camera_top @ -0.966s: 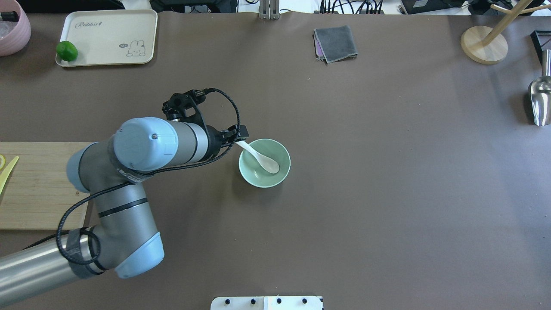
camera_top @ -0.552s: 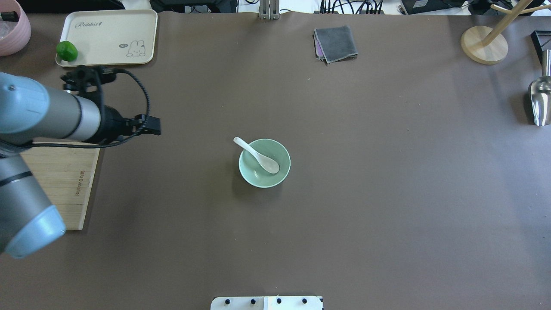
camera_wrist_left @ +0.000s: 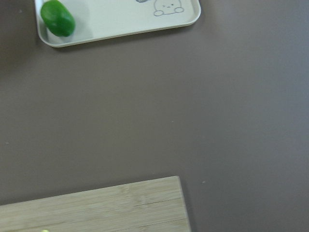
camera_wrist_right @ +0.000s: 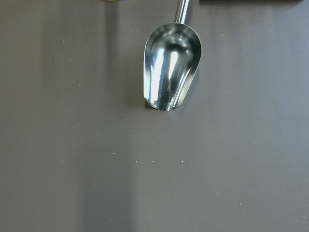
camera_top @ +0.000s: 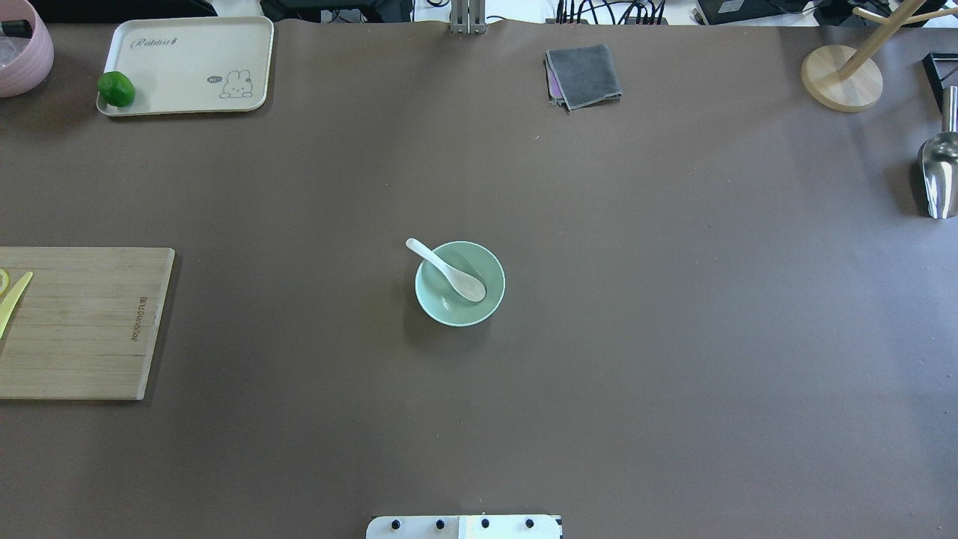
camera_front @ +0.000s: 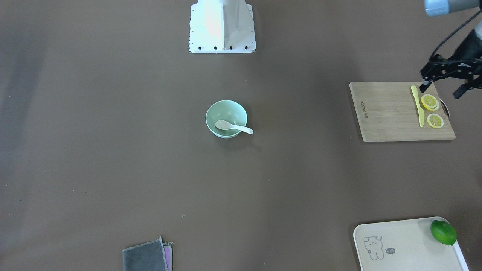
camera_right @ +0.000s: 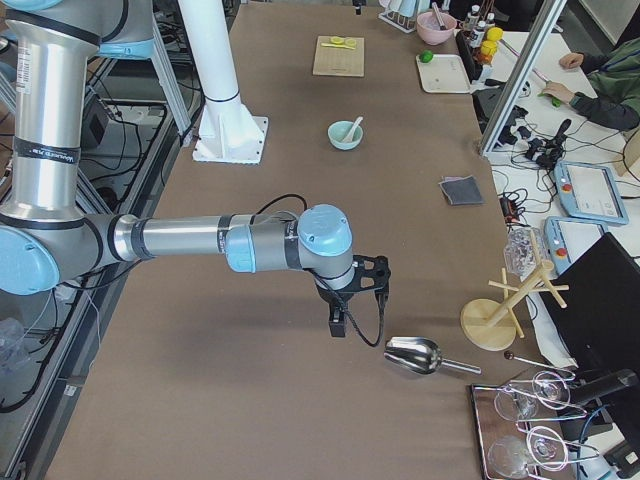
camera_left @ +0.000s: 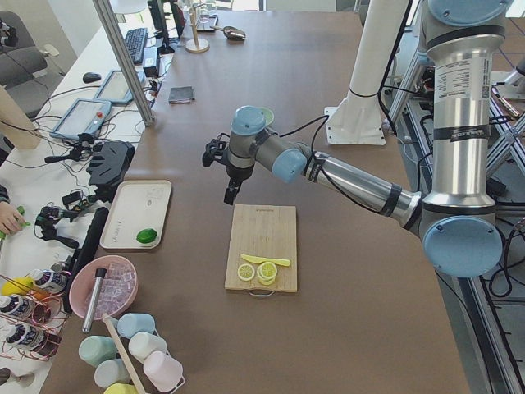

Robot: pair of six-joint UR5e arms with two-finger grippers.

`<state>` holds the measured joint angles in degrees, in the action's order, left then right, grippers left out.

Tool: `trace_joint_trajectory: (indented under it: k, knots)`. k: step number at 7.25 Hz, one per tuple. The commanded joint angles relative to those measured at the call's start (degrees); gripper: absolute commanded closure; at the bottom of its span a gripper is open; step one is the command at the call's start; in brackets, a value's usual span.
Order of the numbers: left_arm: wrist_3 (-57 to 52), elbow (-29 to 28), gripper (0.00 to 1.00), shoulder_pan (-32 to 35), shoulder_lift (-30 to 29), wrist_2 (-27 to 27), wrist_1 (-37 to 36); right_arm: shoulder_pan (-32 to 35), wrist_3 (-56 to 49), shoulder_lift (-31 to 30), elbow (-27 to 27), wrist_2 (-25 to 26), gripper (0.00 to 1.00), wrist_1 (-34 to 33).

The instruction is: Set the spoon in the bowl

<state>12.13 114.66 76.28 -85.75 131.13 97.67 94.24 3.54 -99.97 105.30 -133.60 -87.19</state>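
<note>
The white spoon (camera_top: 447, 272) lies in the mint-green bowl (camera_top: 449, 305) at the table's middle. Its scoop is inside and its handle rests on the rim, pointing out to the far left. Both also show in the front-facing view, the spoon (camera_front: 233, 127) in the bowl (camera_front: 226, 110). My left gripper (camera_front: 441, 90) is open and empty, far from the bowl, above the far corner of the cutting board. It is out of the overhead view. My right gripper (camera_right: 337, 325) shows only in the exterior right view, near a metal scoop. It is open.
A wooden cutting board (camera_top: 82, 322) on the left holds lemon slices (camera_front: 429, 101) and a yellow knife (camera_front: 417, 105). A cream tray (camera_top: 187, 64) with a lime (camera_top: 116, 88) sits far left. A grey cloth (camera_top: 584, 75), a wooden stand (camera_top: 842, 78) and a metal scoop (camera_top: 939, 176) lie further right.
My left arm has let go of the spoon's handle and drawn back to the left, out of the overhead view. The spoon and bowl have not moved.
</note>
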Motion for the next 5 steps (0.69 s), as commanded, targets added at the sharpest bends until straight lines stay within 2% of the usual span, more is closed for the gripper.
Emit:
trace_joint_trajectory:
  k: [1,2,3,4,5]
  knots:
    - [-31.1,-3.5,0.02,13.9,1.0,2.7,-15.1,0.0,0.0,-0.2,-0.2,1.3,0.00,0.0]
    - [-32.4,-6.7,0.02,14.9,2.4,2.7,-14.9,0.0,0.0,-0.2,-0.3,1.0,0.00,-0.3]
    - [-32.1,-10.2,0.02,19.2,2.8,2.9,-11.7,0.0,0.0,-0.9,-0.4,1.0,0.00,0.0]
    - [-32.0,-9.8,0.02,20.7,4.1,2.8,-11.6,0.1,0.0,-1.4,-0.2,0.7,0.00,0.1]
    - [-32.3,-9.4,0.02,21.4,6.4,0.0,-11.9,0.0,0.1,-1.3,-0.4,0.5,0.00,0.0]
